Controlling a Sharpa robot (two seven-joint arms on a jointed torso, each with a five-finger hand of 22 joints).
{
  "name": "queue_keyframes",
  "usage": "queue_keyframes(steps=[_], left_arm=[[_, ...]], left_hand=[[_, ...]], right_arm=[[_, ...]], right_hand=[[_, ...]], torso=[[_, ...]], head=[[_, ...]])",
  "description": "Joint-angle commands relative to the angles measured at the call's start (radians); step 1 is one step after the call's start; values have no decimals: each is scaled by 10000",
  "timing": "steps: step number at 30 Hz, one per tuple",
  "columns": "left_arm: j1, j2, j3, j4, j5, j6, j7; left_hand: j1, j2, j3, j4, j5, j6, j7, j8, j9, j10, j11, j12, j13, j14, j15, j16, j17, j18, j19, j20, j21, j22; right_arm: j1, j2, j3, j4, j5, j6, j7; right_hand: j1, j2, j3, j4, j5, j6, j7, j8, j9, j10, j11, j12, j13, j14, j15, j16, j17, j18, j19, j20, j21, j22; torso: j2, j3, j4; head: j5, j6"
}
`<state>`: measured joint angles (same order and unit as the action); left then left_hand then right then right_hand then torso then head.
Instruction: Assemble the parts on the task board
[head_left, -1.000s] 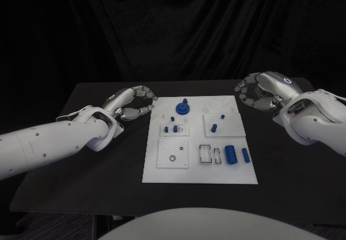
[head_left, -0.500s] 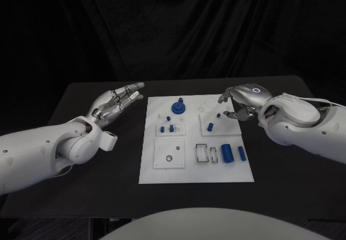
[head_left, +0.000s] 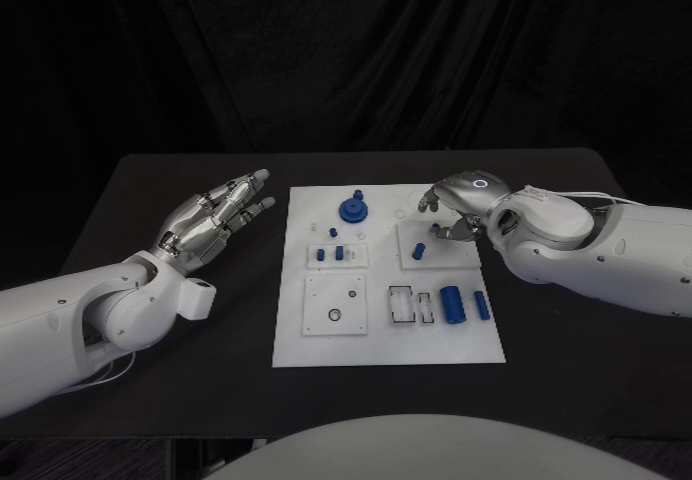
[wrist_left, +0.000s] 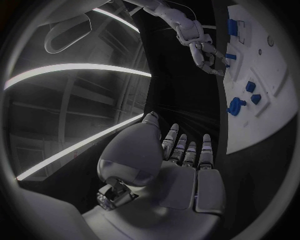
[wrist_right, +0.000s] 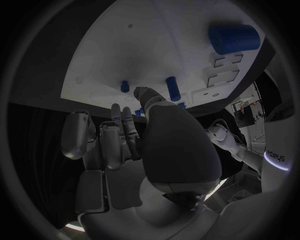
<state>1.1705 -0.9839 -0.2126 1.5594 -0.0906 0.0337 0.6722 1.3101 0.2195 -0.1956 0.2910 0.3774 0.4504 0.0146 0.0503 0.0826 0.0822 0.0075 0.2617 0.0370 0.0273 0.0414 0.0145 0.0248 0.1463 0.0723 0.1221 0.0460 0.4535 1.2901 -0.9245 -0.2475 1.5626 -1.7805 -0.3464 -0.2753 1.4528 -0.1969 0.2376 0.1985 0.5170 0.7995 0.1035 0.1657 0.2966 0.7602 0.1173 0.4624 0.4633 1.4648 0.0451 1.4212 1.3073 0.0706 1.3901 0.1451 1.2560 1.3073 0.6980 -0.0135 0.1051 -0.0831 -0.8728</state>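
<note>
A: Checking hands?
B: Left hand (head_left: 214, 219) flat, fingers spread, holding nothing, left of the smooth white board (head_left: 387, 345). Right hand (head_left: 450, 208) curled over its far right; grip unclear. Blue cylinder (head_left: 456, 305) lies near-right.

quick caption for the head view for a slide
Right hand hovers over the task board's far right section near a blue peg; left hand open beside the board.
</note>
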Motion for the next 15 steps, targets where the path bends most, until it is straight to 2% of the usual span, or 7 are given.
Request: queue_keyframes(steps=[1, 2, 4, 6, 9, 15], left_arm=[[-9, -15, 13, 69, 258, 525, 977], [-12, -23, 13, 82, 259, 545, 953], [-17, -33, 13, 101, 260, 562, 923], [-23, -43, 13, 131, 261, 578, 886], [-32, -46, 13, 170, 262, 602, 811], [-46, -33, 13, 194, 263, 666, 720]], left_hand=[[135, 23, -67, -3, 89, 10, 56, 1, -19, -21, 55, -6, -10, 31, 95, -16, 18, 60, 28, 118, 18, 2], [201, 42, -87, -9, 141, -5, 52, -1, -29, -35, 67, -19, -13, 42, 139, -13, 18, 75, 43, 176, 24, -12], [262, 52, -102, -17, 198, -26, 55, -4, -39, -49, 79, -26, -15, 42, 162, -14, 12, 91, 55, 219, 28, -20], [340, 77, -111, -26, 267, -59, 62, -8, -52, -67, 87, -36, -16, 45, 191, -13, 8, 112, 68, 271, 32, -37], [518, 86, -125, -70, 421, -135, 70, -17, -76, -121, 134, -88, -24, 42, 217, -16, -6, 165, 84, 353, 35, -82], [687, 94, -138, -102, 509, -235, 57, -25, -103, -192, 137, -155, -32, 75, 301, -1, 6, 207, 135, 470, 55, -43]], right_arm=[[-71, 51, 6, -84, -195, 114, -233], [-89, 73, 6, -116, -195, 101, -228], [-111, 96, 6, -153, -195, 78, -218], [-139, 116, 6, -195, -195, 37, -204], [-178, 122, 6, -237, -196, 13, -215], [-201, 124, 6, -236, -196, -13, -274]], right_hand=[[125, 7, 118, -7, 166, 147, -31, -10, 23, 163, -18, -52, -81, 121, -82, 78, 690, 16, 94, -20, 109, 1683], [129, -5, 177, 6, 259, 238, -37, 8, 48, 248, -27, -66, -136, 134, -88, 91, 690, 10, 117, -29, 133, 1690], [131, -24, 231, 15, 362, 333, -40, 37, 80, 339, -35, -71, -177, 148, -97, 105, 695, 0, 149, -36, 176, 1703], [159, -62, 425, 17, 728, 628, -63, 147, 204, 553, -53, -107, -290, 209, -116, 171, 748, -30, 246, -58, 314, 1744], [198, -86, 596, -27, 1040, 921, -78, 289, 369, 738, -89, -113, -354, 232, -147, 191, 752, -41, 289, -87, 373, 1761], [43, -141, 669, -14, 1193, 1217, -121, 457, 625, 841, -104, -141, -412, 237, -162, 194, 728, -39, 290, -110, 366, 1756]], torso=[[63, -122, 117], [63, -149, 126], [49, -165, 142], [51, -174, 125], [29, -173, 129], [23, -155, 113]], head=[[-98, 2], [-117, 2], [-146, 2], [-151, 2], [-164, 2], [-146, 2]])
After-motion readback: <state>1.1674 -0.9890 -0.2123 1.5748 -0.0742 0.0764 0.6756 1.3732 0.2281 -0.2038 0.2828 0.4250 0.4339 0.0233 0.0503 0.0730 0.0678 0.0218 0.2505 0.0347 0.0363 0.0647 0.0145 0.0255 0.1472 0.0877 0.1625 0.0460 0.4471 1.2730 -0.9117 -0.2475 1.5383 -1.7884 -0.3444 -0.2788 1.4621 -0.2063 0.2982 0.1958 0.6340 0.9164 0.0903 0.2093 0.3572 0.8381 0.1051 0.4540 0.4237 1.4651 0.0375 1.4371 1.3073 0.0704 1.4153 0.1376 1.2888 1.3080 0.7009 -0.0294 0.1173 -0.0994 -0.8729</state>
